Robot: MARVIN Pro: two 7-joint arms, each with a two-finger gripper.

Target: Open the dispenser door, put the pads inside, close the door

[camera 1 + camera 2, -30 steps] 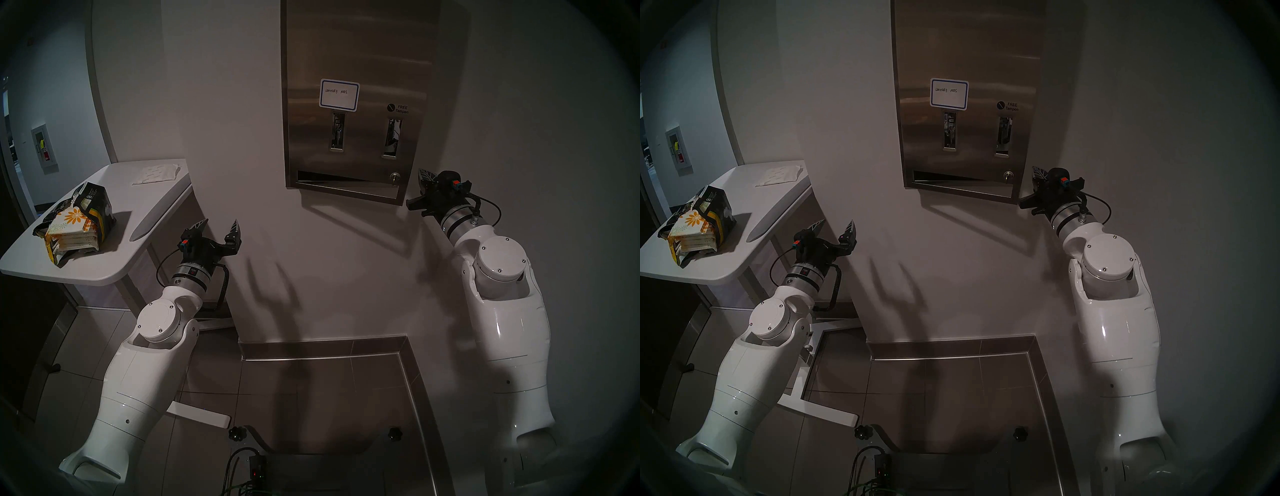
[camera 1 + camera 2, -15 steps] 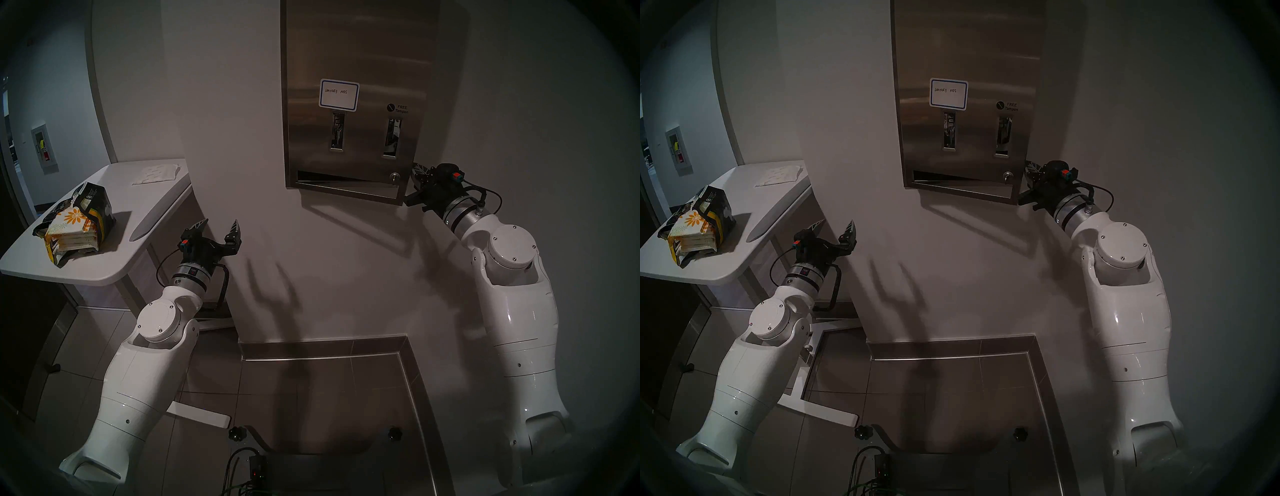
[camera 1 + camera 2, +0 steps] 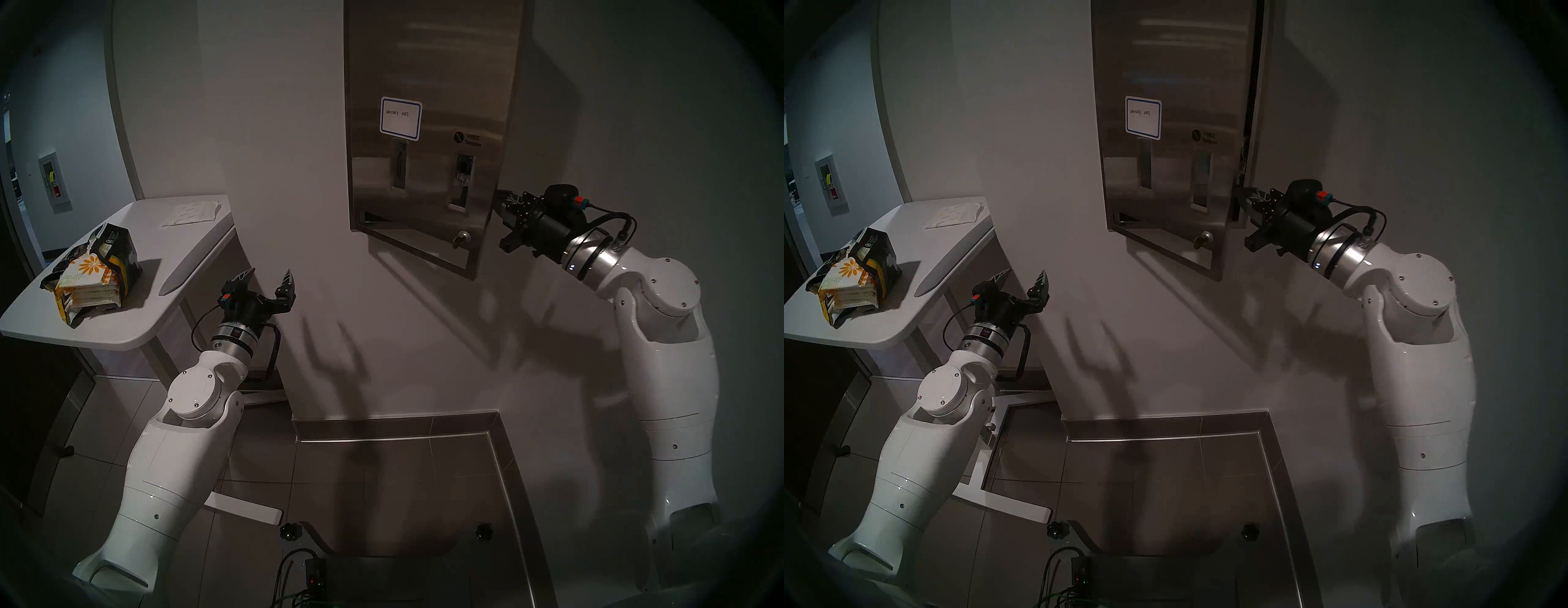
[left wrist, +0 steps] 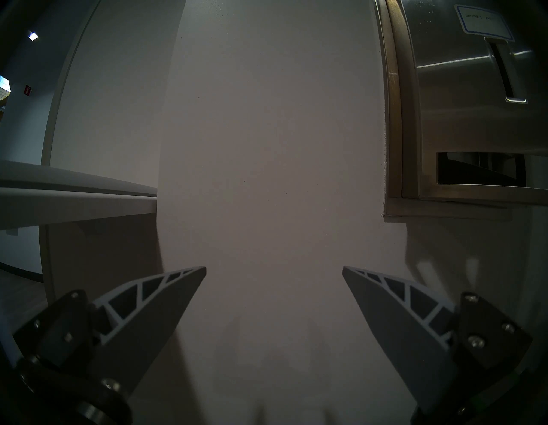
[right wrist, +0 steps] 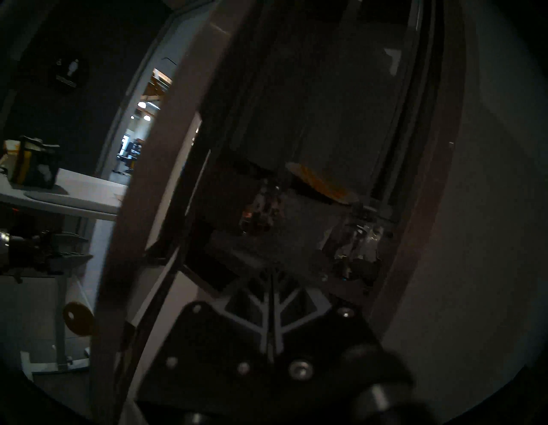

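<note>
I had door [image 3: 1166, 140] of dispenser [image 3: 1260, 106] ajar, right gripper [image 3: 1244, 199] clenched empty, wedged behind free edge. Next: swing wider. Left gripper [image 3: 270, 278] released, idle. Pads [image 3: 87, 278] on desk [image 3: 140, 327].

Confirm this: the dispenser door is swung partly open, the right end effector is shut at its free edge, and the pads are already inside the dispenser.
Not quite. The pads are not inside: the head view shows them stacked in the torn bag on the table. The rest holds: the door is swung partly open and the shut right end effector is at its free edge.
</note>
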